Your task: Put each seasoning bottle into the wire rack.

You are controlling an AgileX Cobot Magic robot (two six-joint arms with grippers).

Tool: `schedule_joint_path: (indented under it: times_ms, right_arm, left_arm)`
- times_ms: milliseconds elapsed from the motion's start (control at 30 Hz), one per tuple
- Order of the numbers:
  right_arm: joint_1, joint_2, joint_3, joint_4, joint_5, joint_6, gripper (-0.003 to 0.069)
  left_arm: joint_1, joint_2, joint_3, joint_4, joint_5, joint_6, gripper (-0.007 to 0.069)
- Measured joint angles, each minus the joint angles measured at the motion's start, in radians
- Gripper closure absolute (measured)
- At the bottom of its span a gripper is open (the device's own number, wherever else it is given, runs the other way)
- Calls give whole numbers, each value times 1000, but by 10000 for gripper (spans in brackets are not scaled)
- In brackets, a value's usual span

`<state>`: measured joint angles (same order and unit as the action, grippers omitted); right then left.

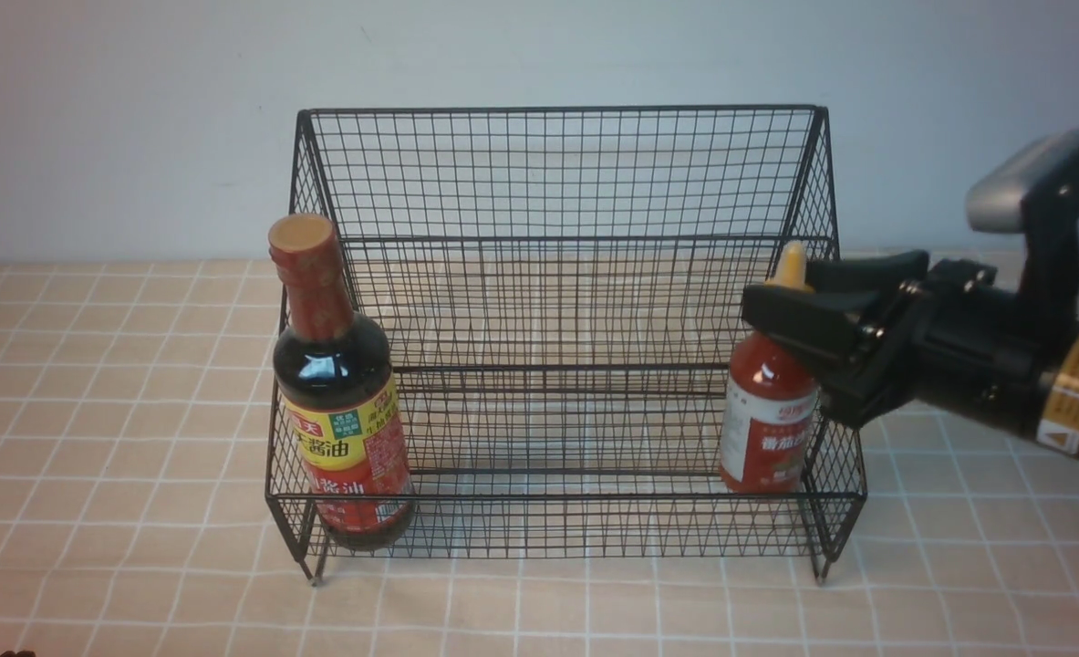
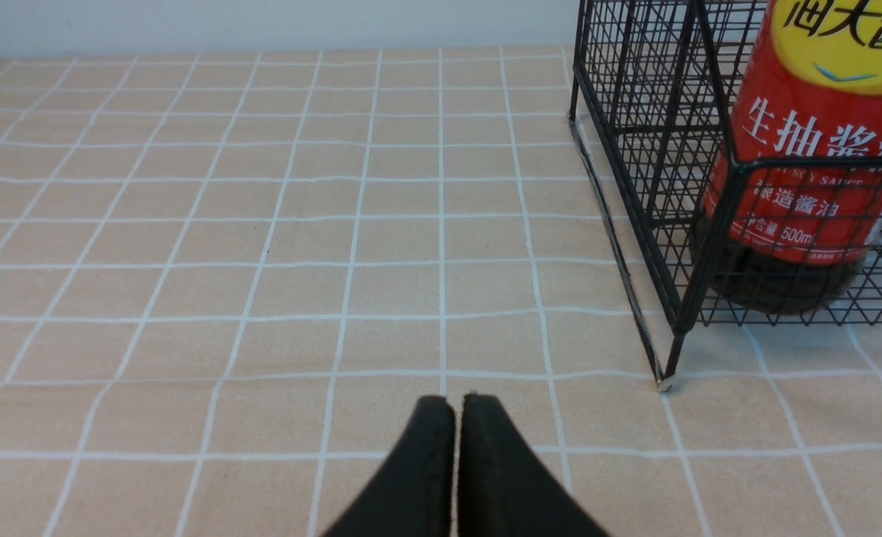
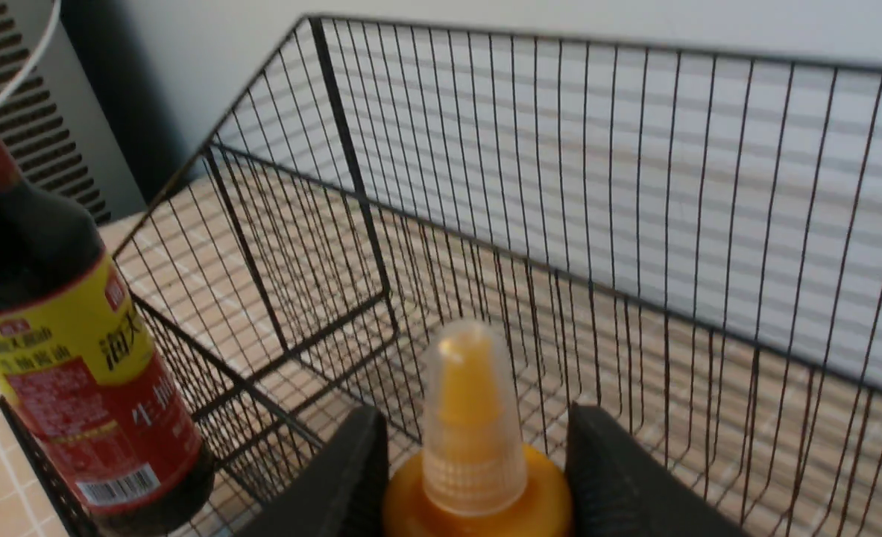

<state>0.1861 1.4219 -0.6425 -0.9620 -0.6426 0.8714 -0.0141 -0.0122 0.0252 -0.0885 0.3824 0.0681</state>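
**Black Mesh, Red Bottles, Checked Cloth**

The wire rack [image 1: 557, 173] is black mesh. The soy-sauce bottle [image 1: 338, 365] is dark, with a red neck wrap, tan cap and yellow-red label. The small sauce bottle [image 1: 767, 411] is red with a yellow nozzle cap. The tablecloth [image 1: 119, 383] is tan, gridded white.

We are reading 生抽酱油 in white on the soy-sauce bottle [image 2: 806, 149], with 酿造酱油 and 500m beneath (the finer print is staying illegible). We are making out 番茄 on the red sauce bottle [image 1: 767, 429], and a warning triangle on the right arm's [image 1: 977, 360] yellow sticker [image 1: 1070, 392].
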Motion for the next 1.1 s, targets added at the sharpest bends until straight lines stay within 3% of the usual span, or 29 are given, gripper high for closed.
schedule_joint_path:
  times_ms: [433, 667, 933, 1100]
  right_arm:
    - [17, 38, -1, -101, 92, 56, 360]
    - [17, 23, -1, -150, 88, 78, 251]
    - [17, -157, -1, -269, 104, 273, 225]
    - [17, -374, -1, -568, 181, 607, 343]
  left_arm:
    - [0, 0, 0, 0, 0, 0, 631]
    - [0, 0, 0, 0, 0, 0, 631]
    - [0, 0, 0, 0, 0, 0, 631]
    - [0, 0, 0, 0, 0, 0, 631]
